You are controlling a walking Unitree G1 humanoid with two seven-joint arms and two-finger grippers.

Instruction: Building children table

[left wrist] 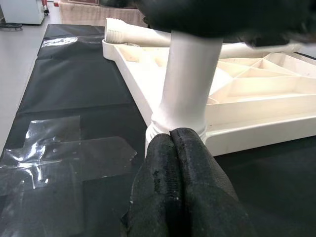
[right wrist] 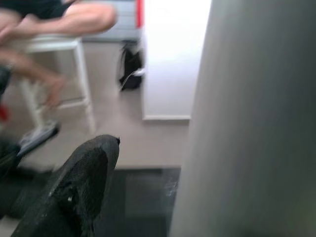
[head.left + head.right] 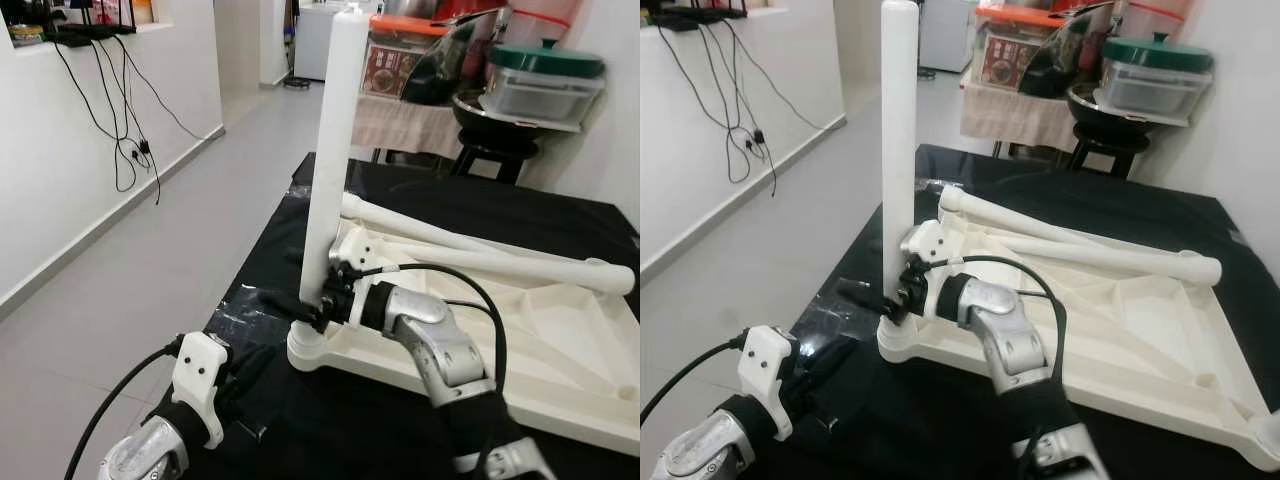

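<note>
We see the white plastic table top (image 3: 560,350) lying upside down on a black sheet (image 3: 420,200), its ribbed underside facing up. One white table leg (image 3: 333,150) stands upright in the corner socket (image 3: 312,350) nearest the robot, at the table top's left front corner. Two more loose legs (image 3: 480,255) lie across the underside, crossing toward the far right.

Our right gripper (image 3: 300,305) reaches in from the right and sits low on the upright leg, just above the socket. From the right wrist camera the leg looms as a pale column right beside one black finger (image 2: 81,187), and the other finger is out of sight; we cannot tell if the leg is gripped.

Our left gripper (image 1: 173,143) hangs lower and closer to the robot, in front of the socket. Its two fingers are pressed together with nothing between them, their tips just short of the collar at the leg's base; we cannot tell if they touch it.

Clear tape (image 1: 64,158) patches the sheet to the left of that corner. A person's legs (image 2: 59,22) on a white stool appear behind.
</note>
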